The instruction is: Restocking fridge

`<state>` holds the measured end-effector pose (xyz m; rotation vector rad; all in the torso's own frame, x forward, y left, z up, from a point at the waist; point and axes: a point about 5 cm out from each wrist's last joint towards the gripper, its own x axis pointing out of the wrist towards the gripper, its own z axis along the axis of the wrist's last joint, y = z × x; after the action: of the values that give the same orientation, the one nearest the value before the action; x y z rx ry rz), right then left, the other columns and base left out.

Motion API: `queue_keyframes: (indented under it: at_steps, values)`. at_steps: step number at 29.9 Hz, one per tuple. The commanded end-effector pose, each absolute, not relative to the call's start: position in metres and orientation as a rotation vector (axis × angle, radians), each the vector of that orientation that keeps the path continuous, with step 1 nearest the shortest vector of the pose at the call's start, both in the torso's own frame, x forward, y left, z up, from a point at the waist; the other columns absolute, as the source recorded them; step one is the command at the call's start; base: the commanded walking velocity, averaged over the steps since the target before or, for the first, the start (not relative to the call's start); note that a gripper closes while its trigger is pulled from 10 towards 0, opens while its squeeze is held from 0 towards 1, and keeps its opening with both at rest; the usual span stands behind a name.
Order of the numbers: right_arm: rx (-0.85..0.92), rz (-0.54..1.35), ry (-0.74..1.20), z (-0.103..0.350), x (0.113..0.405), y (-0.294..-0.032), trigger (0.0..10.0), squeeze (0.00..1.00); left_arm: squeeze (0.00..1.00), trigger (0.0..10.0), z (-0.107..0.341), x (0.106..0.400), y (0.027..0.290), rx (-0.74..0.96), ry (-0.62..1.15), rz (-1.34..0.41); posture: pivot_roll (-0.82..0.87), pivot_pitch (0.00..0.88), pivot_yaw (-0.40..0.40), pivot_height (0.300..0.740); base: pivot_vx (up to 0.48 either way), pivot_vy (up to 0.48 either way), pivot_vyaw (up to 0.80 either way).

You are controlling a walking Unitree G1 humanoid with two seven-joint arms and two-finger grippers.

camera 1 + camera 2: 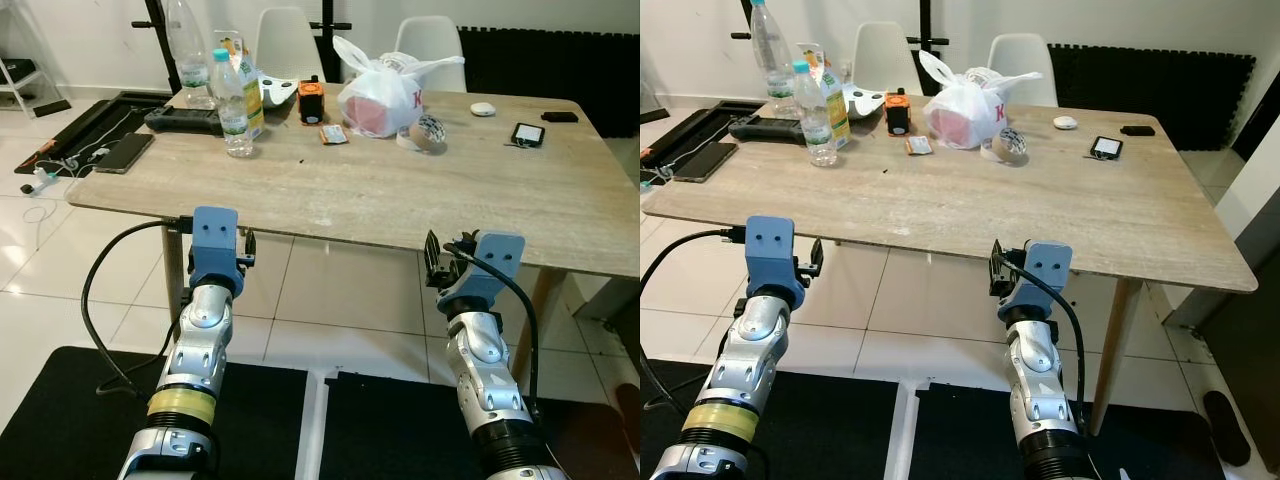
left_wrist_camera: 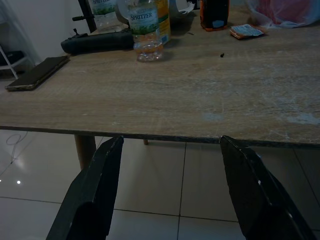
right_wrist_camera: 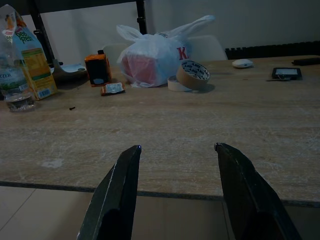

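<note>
Water bottle (image 1: pixel 233 105) on table (image 1: pixel 400 190) | left pincer (image 2: pixel 170 150), right pincer (image 3: pixel 177 150) wide apart, empty

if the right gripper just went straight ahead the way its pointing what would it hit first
Probably the near table edge: the open right gripper sits about level with it. If it cleared the edge, the tape rolls lie farther along; depth is unclear.

I see a pale wood-grain table (image 1: pixel 400 200) streaked with whitish wear. On it, far from me, sits a white bag (image 1: pixel 385 95) with red inside and a red letter, an orange-and-black box (image 1: pixel 311 102) beside it, a yellow-green carton (image 3: pixel 34 62), and a clear bottle (image 1: pixel 232 100) with a green cap. Tan tape (image 3: pixel 193 74) lies right of the bag. Below the table, white tiles (image 1: pixel 300 300) meet black mats (image 1: pixel 60 410). My arms are silver with blue wrists (image 1: pixel 214 245).
</note>
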<state>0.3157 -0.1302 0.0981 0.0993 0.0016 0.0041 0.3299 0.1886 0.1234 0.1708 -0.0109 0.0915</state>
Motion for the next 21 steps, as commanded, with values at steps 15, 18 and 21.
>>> queue_keyframes:
  at_steps: [15,18,21]
  values:
    - [0.089,0.009,0.004,0.0976,0.3163,-0.1288,10.0,0.00,0.00,10.0,0.1245,0.3289,0.1914,0.190,-0.019,0.100,0.04,0.000,-0.004,0.740,0.283,0.000,0.00]
    - [0.088,0.010,0.004,0.0977,0.3164,-0.1287,10.0,0.00,0.00,10.0,0.1246,0.3289,0.1914,0.190,-0.018,0.101,0.04,0.000,-0.004,0.740,0.480,0.000,0.00]
    - [0.086,0.010,0.004,0.0975,0.3163,-0.1285,10.0,0.00,0.00,10.0,0.1244,0.3288,0.1913,0.192,-0.018,0.101,0.04,0.000,-0.003,0.740,0.472,0.000,0.00]
